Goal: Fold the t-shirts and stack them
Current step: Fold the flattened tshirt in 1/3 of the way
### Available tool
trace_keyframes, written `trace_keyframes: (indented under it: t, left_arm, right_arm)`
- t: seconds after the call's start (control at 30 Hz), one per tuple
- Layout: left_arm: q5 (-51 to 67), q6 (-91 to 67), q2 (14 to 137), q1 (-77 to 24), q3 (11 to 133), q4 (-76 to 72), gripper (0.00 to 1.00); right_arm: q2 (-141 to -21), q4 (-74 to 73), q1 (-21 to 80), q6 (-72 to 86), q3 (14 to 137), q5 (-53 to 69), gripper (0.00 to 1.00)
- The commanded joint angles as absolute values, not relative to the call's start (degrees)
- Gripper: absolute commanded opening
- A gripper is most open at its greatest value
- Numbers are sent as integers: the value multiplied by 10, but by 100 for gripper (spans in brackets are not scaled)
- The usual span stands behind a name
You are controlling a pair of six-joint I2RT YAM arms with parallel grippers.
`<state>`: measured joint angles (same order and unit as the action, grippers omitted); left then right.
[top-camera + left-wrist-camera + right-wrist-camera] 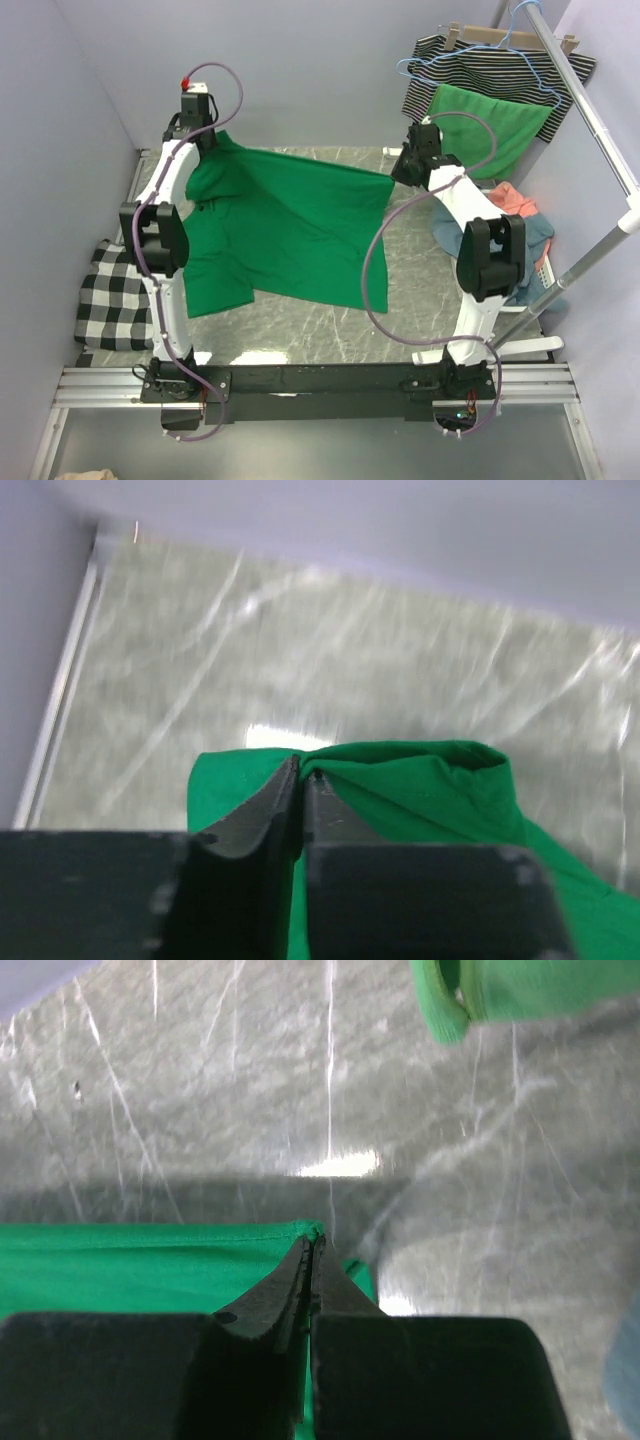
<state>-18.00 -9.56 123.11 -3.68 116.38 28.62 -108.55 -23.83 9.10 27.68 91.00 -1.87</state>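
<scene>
An emerald green t-shirt (pixel 290 230) lies spread over the marble table (pixel 330 335), its far edge lifted between the two arms. My left gripper (pixel 208 135) is at the far left, shut on a bunched corner of the shirt (pixel 420 780); the fingertips (pixel 303 765) pinch the fabric. My right gripper (pixel 402 175) is at the far right, shut on the shirt's hemmed corner (pixel 130 1260), jaws pressed together (pixel 318 1240). Coral (pixel 512 198) and dusty blue (pixel 535 235) t-shirts lie heaped at the right, behind the right arm.
A brighter green cloth (pixel 490 120) and a striped garment (pixel 480 60) hang on a rack with a white pole (pixel 590 110) at the back right. A black-and-white checked cloth (pixel 115 295) lies at the table's left edge. Walls close in on the left and back.
</scene>
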Motion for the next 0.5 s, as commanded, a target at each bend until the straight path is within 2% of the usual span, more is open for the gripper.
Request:
trace_keyframes:
  t: [0.0,0.1,0.27,0.4,0.47]
  left_arm:
    - [-155,-8,1281,-25,1265,217,15]
    - [-141,21,1295,-25,1256,153,16]
    - [-137,48,1310,-25,1221,66,26]
    - [-135,89,1366,-25,1266,42,30]
    - [-172,108,1389,-25,1301,33,32]
  right_arm:
    - [-1124,-249,72,277,978,-56,0]
    - [-1165,-260,70,276,1029,-54,0]
    - [-1221,-265,70,279,1089,-43,0]
    - [-1243,-264,67,279,1133,-45,0]
    - [-1255,-271,65,281,1148,-51,0]
